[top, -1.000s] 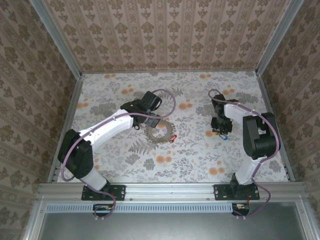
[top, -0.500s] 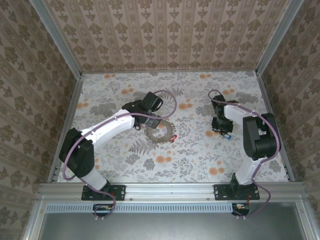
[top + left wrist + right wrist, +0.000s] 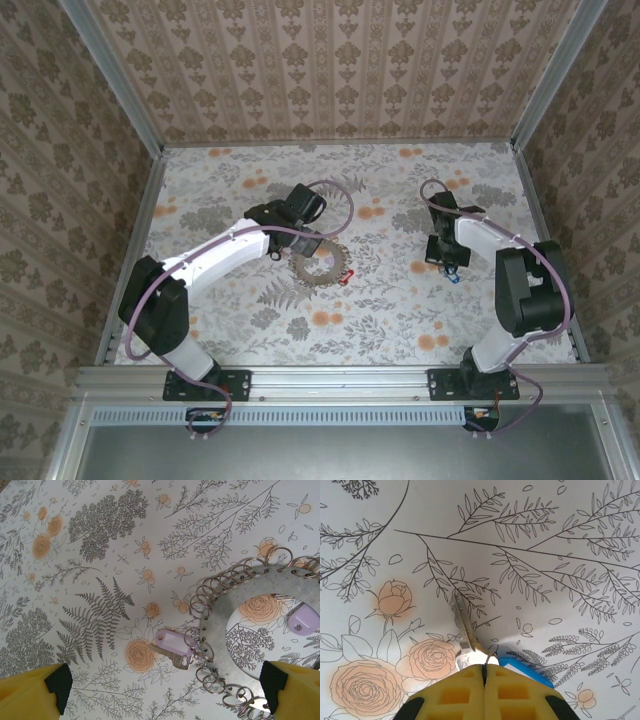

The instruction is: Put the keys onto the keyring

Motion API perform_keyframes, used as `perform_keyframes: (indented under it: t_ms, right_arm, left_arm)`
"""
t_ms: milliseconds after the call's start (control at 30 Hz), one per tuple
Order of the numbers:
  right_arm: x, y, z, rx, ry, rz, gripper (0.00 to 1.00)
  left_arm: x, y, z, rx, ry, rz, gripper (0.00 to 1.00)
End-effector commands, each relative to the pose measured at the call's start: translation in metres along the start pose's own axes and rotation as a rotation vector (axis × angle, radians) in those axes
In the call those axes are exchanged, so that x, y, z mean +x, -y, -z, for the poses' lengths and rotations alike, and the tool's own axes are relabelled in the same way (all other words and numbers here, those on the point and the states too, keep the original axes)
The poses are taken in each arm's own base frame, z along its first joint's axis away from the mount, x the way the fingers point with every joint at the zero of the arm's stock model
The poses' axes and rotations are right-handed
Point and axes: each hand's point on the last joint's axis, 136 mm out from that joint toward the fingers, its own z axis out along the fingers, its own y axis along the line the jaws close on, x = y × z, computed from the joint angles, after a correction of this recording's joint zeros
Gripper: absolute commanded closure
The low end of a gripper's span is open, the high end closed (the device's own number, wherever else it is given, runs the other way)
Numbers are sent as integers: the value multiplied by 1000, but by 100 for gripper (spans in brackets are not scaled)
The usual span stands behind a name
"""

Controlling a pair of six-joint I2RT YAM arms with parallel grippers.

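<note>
Keyring (image 3: 265, 582) lies near the worktop's (image 3: 100, 555) middle, below the left gripper's (image 3: 166, 686) wide-open jaws. Right gripper's (image 3: 483, 667) jaws pinch a blue-headed key (image 3: 462, 625).

One keyring (image 3: 265, 582) lies on the counter (image 3: 90, 540), a flat hoop edged with well over a dozen small wire rings (image 3: 202, 592); their exact number cannot be told. Four keys show. Three are at the hoop: a red-headed key and a lilac-headed key (image 3: 170, 647) just outside it and a second lilac head (image 3: 304, 621) inside it, blade hidden. One blue-headed key (image 3: 462, 625) is pinched in the right claw. There are two arms, the left arm (image 3: 215, 255) and the right arm (image 3: 490, 245), and two claws, the left claw (image 3: 167, 685) and the right claw (image 3: 484, 672).
</note>
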Motion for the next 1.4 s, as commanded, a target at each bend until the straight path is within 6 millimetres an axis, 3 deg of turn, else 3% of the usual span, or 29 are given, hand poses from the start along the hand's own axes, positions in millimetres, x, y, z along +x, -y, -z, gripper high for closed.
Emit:
perform_keyframes:
  t_ms: [0,233,733,933,1367]
  right_arm:
    - [1,5,2,11,15,9,95]
    - [3,9,-3,38,-15,-3,78]
    - [2,-2,-9,-1,-40,-27,69]
    - [3,0,-16,21,-51,-17,72]
    - [1,7,-8,37,-15,11,95]
  left_arm:
    - [1,1,0,-2,-19,-8,0]
    - [1,2,0,-2,-20,-8,0]
    - [2,4,-2,1,-26,-11,0]
    - [3,4,-3,0,-31,-14,0]
    - [3,4,-2,-2,-31,-16,0]
